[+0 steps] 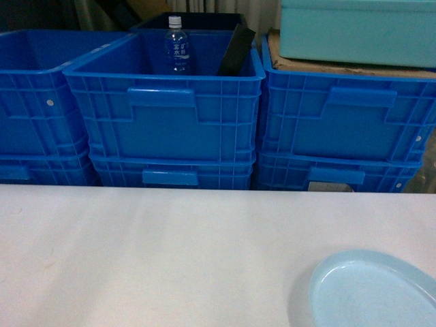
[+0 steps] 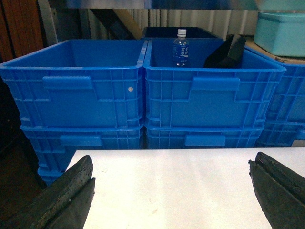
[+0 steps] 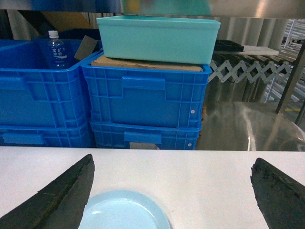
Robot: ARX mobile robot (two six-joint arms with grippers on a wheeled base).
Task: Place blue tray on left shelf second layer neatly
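Note:
The blue tray (image 1: pixel 373 289) lies flat on the white table (image 1: pixel 170 252) at its near right corner, partly cut off by the frame edge. In the right wrist view the tray (image 3: pixel 124 212) sits low and left between the wide-spread fingers of my right gripper (image 3: pixel 174 160), which is open and holds nothing. My left gripper (image 2: pixel 171 161) is open over bare table (image 2: pixel 171 191), its fingers far apart. Neither gripper shows in the head view. Of the left shelf only a shiny steel rail (image 3: pixel 238 7) shows, above the crates.
Stacked royal-blue crates (image 1: pixel 163 122) stand right behind the table's far edge. One holds a water bottle (image 1: pixel 176 44) and a black object (image 1: pixel 236 51). A turquoise box (image 1: pixel 357 30) rests on cardboard (image 3: pixel 143 63) on the right stack. A folding lattice (image 3: pixel 238 71) stands at the far right.

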